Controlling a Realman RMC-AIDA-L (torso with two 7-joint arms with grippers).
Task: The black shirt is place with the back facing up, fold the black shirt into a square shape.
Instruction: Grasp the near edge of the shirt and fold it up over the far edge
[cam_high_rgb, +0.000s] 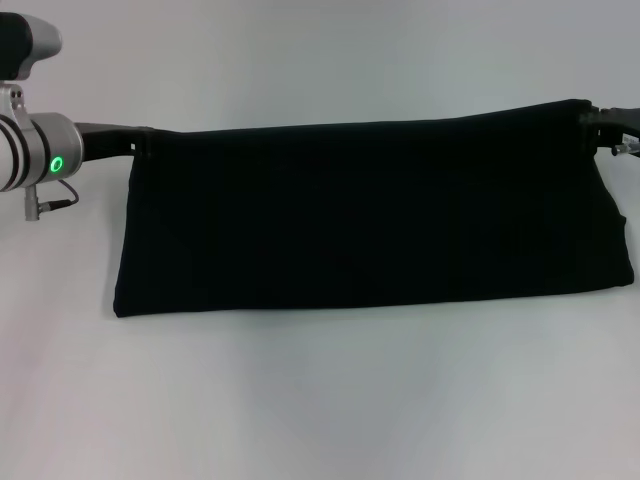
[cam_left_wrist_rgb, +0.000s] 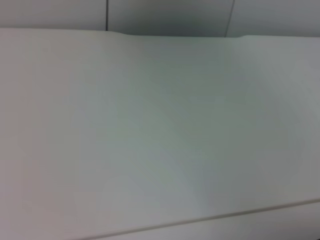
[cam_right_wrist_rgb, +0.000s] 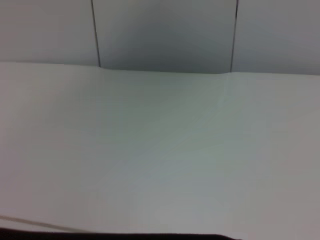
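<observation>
Both our arms hold the large plain black soft cloth shirt (cam_high_rgb: 370, 215) by its far edge, stretched wide over the white bench (cam_high_rgb: 320, 400).

Seen from the head, the shirt forms a long dark band across the middle of the bench, its far edge pulled taut between our two grippers and its near edge lying on the bench surface; no lettering shows. Our left gripper (cam_high_rgb: 143, 141) reaches in level from the left, the silver wrist with a green light behind it, and its fingers are clamped on the shirt's far left corner. Our right gripper (cam_high_rgb: 592, 120) comes in from the right edge, fingers clamped on the far right corner. The left wrist view shows only bare bench; the right wrist view shows bench with a thin dark strip of the shirt (cam_right_wrist_rgb: 125, 236) at one border.
</observation>
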